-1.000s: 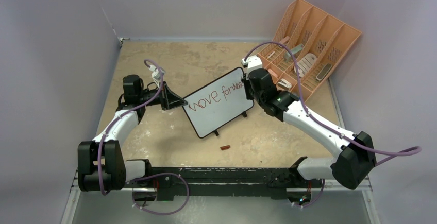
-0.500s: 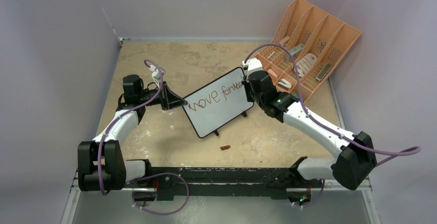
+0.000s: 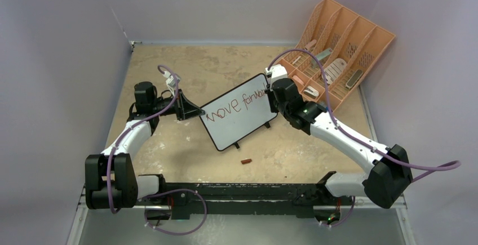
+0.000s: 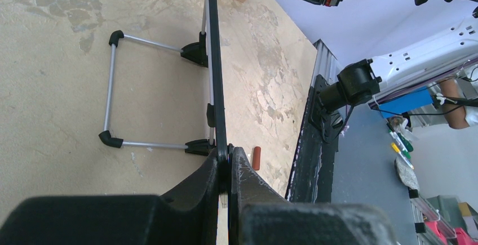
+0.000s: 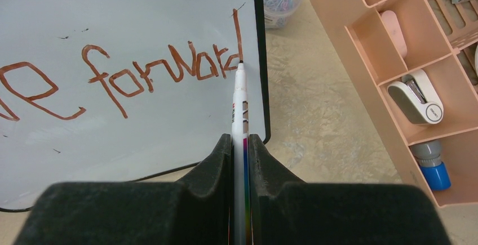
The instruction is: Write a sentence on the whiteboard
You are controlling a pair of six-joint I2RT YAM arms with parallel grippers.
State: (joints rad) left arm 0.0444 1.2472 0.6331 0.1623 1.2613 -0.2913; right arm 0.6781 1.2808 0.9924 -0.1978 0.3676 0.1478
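Lying nearest on the counter [image 3: 282,149], a small reddish piece [image 3: 246,161] was just in front of the whiteboard [image 3: 237,121], which stood propped on its feet in the middle of the counter and carried "move forward" in brownish-red letters. The left tool [image 4: 225,157] was pressed together on the board's thin left edge, and the right tool [image 5: 240,138] was pinching a marker [image 5: 239,96] whose tip touched the last letter, close to the right frame. Farther back, the peach organizer [image 5: 344,59] stood by the far right wall.
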